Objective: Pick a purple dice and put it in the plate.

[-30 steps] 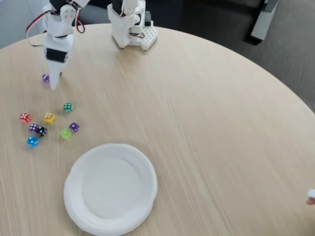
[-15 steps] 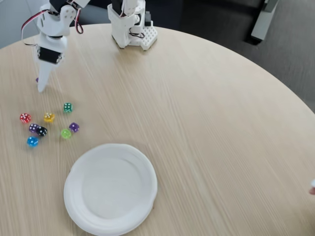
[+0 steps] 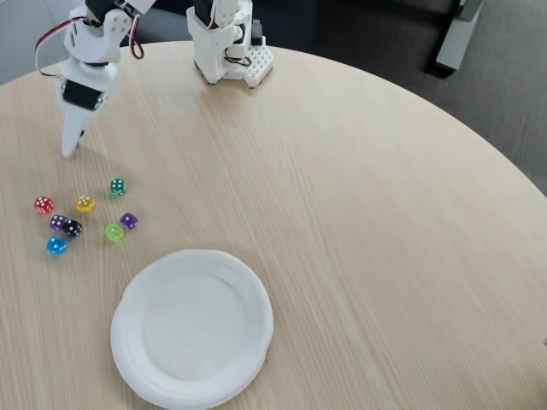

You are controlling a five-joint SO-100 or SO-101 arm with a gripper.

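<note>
the gripper points down at a slant at the far left of the table, its white tip just over the wood; from this angle the fingers read as one tapered wedge, so i cannot tell how far the jaws stand apart or whether anything is between them. nearer the camera and a little right of it lies a loose cluster of small translucent dice: green, yellow, red, a lilac one touching a black one, blue, lime, and the purple dice on the bare wood just beside the lime, between the cluster and the plate. the plate is round, matte white, with a shallow raised rim, sitting near the table's front edge, well apart from the gripper. the tabletop is pale, fine-grained wood, curving away at right with wide open room there. the arm's white base stands at the far edge.
</note>
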